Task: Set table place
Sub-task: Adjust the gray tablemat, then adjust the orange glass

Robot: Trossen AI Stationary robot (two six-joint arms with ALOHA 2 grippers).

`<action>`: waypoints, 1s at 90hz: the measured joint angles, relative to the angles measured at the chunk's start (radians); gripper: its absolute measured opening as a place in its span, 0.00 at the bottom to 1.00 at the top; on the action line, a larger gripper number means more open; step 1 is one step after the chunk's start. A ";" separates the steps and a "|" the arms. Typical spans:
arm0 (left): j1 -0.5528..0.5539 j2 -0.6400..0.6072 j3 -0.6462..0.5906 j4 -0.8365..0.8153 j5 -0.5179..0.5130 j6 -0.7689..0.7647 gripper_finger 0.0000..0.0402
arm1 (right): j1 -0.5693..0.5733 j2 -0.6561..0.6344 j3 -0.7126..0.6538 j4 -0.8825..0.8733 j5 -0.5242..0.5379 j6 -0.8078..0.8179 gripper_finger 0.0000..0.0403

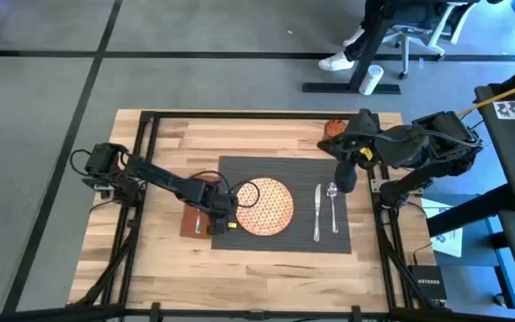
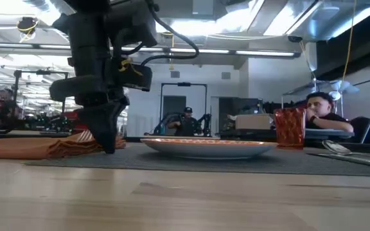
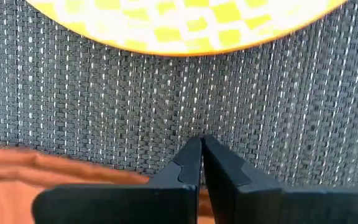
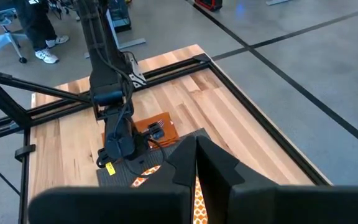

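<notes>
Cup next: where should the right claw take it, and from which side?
Grip the cup across its side wall, mid-height, probably coming in level from the right arm's side: it stands upright on bare table beyond the mat. The right claw is shut, so open it first.

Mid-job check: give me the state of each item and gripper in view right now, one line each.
placemat: flat on the table.
plate: upright, centred on the placemat.
napkin: folded, at the placemat's left edge.
knife and spoon: lying side by side, right of the plate.
cup: upright.
left gripper: shut, low over the placemat by the napkin.
right gripper: shut, raised above the table.
</notes>
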 joint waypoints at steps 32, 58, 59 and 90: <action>-0.018 -0.082 0.000 0.008 -0.003 -0.070 0.00 | 0.000 0.000 0.000 0.000 0.000 -0.002 0.00; -0.018 -0.195 0.029 0.016 -0.005 -0.131 0.00 | -0.027 0.002 0.000 -0.035 -0.022 0.031 0.00; -0.018 -0.200 0.032 0.016 -0.005 -0.131 0.00 | -0.032 0.003 0.000 -0.038 -0.025 0.033 0.00; -0.018 -0.382 0.135 0.021 -0.020 -0.127 0.00 | -0.240 0.014 -0.038 -0.217 -0.090 0.003 0.09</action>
